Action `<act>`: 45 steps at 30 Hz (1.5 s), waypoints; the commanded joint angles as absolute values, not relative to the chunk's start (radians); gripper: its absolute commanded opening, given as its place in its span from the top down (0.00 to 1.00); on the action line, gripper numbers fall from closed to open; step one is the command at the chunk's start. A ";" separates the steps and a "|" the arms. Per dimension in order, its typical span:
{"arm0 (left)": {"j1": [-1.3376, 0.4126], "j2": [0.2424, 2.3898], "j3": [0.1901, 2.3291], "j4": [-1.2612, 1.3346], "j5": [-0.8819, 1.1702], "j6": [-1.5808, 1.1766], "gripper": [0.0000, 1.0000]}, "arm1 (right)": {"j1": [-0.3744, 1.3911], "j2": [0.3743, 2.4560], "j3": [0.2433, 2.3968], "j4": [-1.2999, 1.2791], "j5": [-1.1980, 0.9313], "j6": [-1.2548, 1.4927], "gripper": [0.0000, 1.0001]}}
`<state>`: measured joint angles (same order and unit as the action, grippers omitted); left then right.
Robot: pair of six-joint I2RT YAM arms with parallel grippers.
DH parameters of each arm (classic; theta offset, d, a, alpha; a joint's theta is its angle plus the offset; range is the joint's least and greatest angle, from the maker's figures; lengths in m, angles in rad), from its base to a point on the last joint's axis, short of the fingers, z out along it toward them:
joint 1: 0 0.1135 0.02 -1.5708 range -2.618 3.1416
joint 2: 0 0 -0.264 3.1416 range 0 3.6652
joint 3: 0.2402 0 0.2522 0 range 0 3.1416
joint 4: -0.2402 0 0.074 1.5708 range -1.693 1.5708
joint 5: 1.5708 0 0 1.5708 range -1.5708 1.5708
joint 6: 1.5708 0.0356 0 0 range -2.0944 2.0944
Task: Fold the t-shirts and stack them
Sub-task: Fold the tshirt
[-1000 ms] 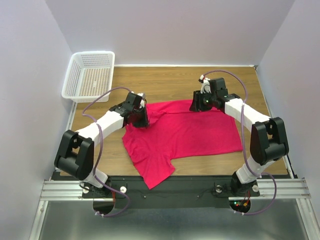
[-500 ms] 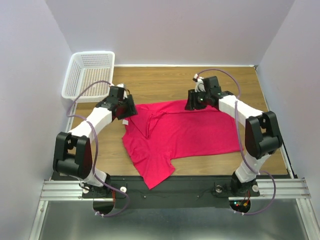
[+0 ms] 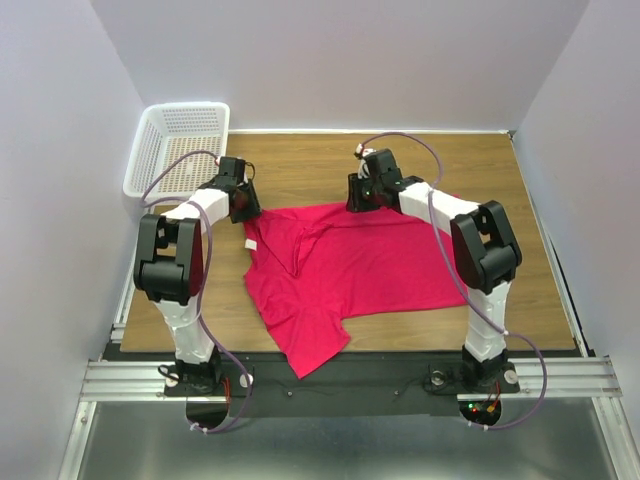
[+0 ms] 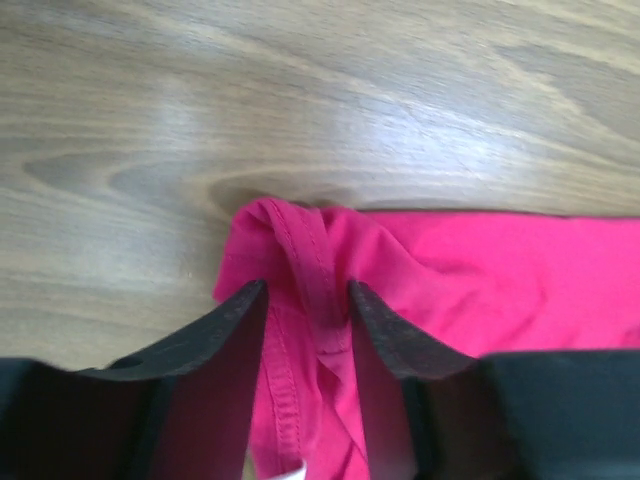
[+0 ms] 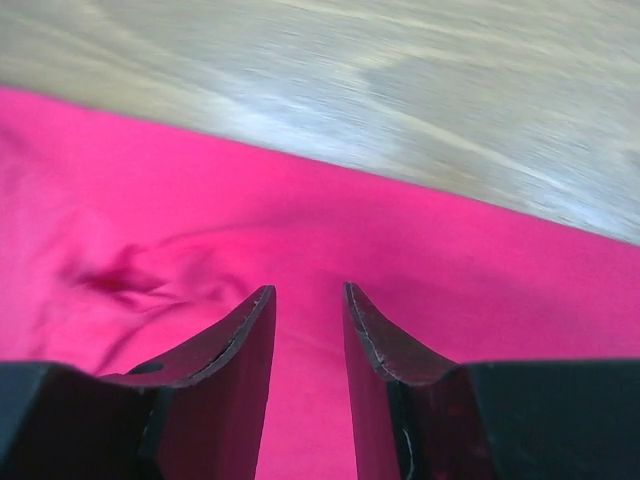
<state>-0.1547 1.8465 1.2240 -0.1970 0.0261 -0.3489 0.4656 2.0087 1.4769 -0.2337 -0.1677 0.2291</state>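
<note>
The crimson-pink t-shirt (image 3: 370, 262) lies spread on the wooden table, with a crease near its left side and a small white label (image 3: 248, 243) at its left edge. My left gripper (image 3: 243, 204) is at the shirt's far left corner. In the left wrist view (image 4: 308, 290) its jaws stand a little apart, astride a raised hemmed fold of the shirt (image 4: 312, 250). My right gripper (image 3: 362, 196) is at the shirt's far edge. In the right wrist view (image 5: 308, 292) its jaws are narrowly open over flat cloth (image 5: 300, 230), holding nothing.
A white plastic mesh basket (image 3: 180, 150) stands at the far left corner, close behind my left gripper. Bare wood (image 3: 300, 165) lies beyond the shirt. Walls close in the table on the left, right and far sides.
My left gripper moved to the far left and the shirt's left corner spread out that way with it. My right gripper slid left along the shirt's far edge.
</note>
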 commanded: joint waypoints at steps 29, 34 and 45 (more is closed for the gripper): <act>-0.110 1.773 1.141 -0.153 -0.014 -0.313 0.90 | -0.061 1.956 1.287 -0.192 0.017 0.334 0.61; -0.086 1.822 1.141 -0.130 -0.005 -0.316 0.90 | -0.132 2.022 1.313 -0.193 0.005 0.374 0.61; -0.078 1.870 1.252 -0.152 0.034 -0.318 0.64 | -0.170 1.951 1.351 -0.201 -0.058 0.333 0.59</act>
<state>-0.0940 1.9232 1.2438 -0.1329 0.0544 -0.3225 -0.1474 2.0033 1.3342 -0.1940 -0.0536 0.3702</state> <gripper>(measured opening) 0.303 0.393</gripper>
